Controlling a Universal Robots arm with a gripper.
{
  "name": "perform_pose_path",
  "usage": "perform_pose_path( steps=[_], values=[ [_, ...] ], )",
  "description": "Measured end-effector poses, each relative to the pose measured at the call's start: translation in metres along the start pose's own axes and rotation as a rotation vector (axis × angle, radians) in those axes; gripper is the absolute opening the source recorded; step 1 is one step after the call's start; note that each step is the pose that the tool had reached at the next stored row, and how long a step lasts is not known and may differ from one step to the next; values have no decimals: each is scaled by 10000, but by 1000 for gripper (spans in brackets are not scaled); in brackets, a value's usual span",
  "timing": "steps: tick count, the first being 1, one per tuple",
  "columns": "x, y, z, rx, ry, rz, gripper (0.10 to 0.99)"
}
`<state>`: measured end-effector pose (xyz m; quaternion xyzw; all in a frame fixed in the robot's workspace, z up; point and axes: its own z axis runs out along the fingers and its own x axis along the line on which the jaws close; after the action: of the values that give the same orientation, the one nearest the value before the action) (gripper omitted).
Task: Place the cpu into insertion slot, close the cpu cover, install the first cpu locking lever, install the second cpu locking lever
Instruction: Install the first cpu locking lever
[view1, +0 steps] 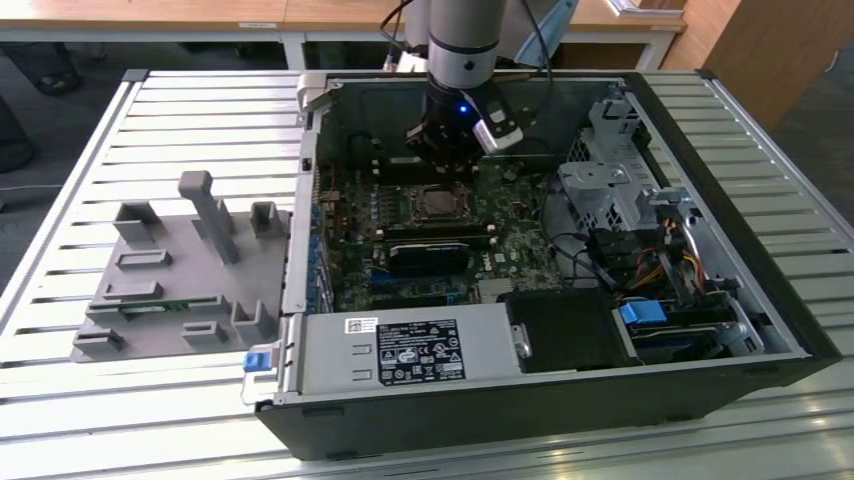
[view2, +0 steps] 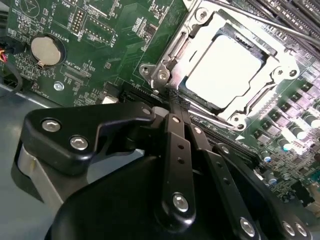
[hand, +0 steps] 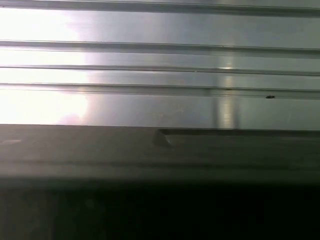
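The cpu (view2: 226, 70) shows a pale silvery top inside the shiny silver cpu cover (view2: 172, 52), on a green circuit board (view2: 100, 45) dotted with white print. The gripper (view2: 175, 102) is black with silver screws. The counter (view1: 200, 110) is ribbed silver-grey — the computer case (view1: 534, 420) black, with a blue latch (view1: 260, 360).

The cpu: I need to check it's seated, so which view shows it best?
The second wrist view: the cpu fills the socket close up, framed by the cpu cover. In the exterior view it is a small square below the gripper.
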<state>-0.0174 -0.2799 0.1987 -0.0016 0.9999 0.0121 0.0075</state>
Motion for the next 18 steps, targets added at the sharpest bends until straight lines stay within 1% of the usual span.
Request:
perform_pose_path(
  steps=[12, 14, 18],
  values=[
    [-1, 1, -19, 1, -2, -1, 106],
    [-1, 1, -13, 23, -1, -2, 106],
    [0, -1, 3, 123, 0, -2, 106]
  ],
)
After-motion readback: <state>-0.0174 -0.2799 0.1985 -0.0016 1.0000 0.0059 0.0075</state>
